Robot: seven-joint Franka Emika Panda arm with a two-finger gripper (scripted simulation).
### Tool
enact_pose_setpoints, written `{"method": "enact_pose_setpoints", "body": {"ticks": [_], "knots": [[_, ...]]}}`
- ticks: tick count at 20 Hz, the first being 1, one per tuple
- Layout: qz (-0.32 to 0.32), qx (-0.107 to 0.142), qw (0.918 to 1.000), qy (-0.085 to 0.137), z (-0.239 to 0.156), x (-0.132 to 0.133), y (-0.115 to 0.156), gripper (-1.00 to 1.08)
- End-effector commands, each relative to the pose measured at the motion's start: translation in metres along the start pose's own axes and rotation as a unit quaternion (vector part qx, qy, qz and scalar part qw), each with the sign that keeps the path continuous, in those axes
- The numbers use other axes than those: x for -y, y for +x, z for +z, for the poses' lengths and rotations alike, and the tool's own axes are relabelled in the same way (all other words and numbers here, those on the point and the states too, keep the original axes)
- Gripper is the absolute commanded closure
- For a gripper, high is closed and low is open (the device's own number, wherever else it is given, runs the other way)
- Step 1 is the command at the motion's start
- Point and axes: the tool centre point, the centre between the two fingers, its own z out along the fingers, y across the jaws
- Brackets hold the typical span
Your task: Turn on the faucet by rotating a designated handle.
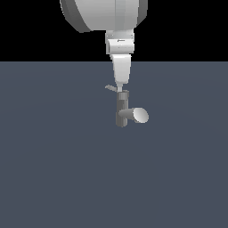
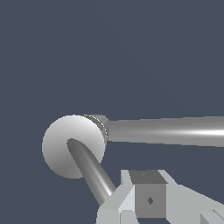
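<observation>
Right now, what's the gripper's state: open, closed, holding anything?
Gripper: at the top of the faucet, beside the handle; the pictures do not show whether it is open or closed, or gripping anything.

- Even, flat simulator lighting; both views sharp, without blur or edge distortion.
- Bright specular streak along the grey metallic cylindrical faucet [image 2: 166,130].
- Dark blue-grey floor [image 1: 53,169] carries no visible cast shadows.
</observation>
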Motion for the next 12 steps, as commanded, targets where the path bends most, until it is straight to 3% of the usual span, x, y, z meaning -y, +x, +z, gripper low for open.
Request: {"method": "enact_pose_setpoints", "body": {"ticks": [1, 3, 4, 12], "knots": [[-0.035, 0.009, 0.9993, -0.007, 0.012, 0.005, -0.053, 1.08], [-0.036, 0.009, 0.9993, -0.008, 0.013, 0.006, -0.058, 1.08], [0.001, -0.001, 1.0000, 0.001, 0.000, 0.008, -0.007, 1.08], [-0.011, 0.002, 0.9999, -0.002, 0.005, 0.030, -0.026, 1.08]]}}
